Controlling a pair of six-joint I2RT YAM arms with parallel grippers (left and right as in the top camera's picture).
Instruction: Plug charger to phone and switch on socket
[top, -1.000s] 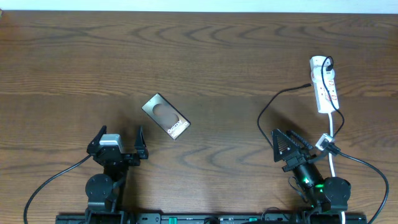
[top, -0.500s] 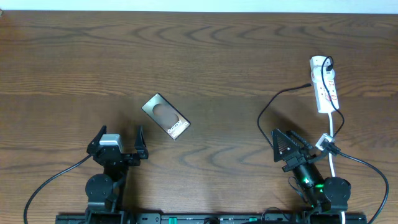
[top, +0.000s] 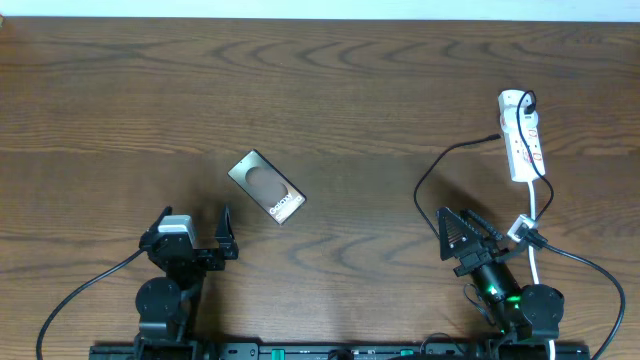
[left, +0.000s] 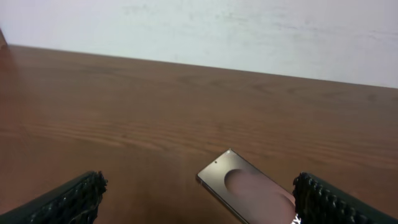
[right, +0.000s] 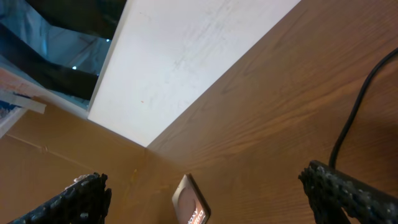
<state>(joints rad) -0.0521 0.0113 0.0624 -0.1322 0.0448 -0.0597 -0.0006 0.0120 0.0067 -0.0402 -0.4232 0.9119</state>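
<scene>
1. The left end effector (top: 193, 222) sits at the near left of the table (top: 350, 80), its fingers spread wide and holding nothing.
2. The right end effector (top: 466, 228), near right, is likewise wide open and empty.
3. The phone (top: 267, 187) lies flat and diagonal, just ahead of the left end effector and not touching it.
4. The socket (top: 522, 135) lies at the far right, with a black plug (top: 527, 100) in its far end.
5. The charger (top: 425, 176) arcs from beside the socket towards the right end effector, well apart from the phone.

Phone (left: 249, 186), lower end beyond the bottom edge in both wrist views.
</scene>
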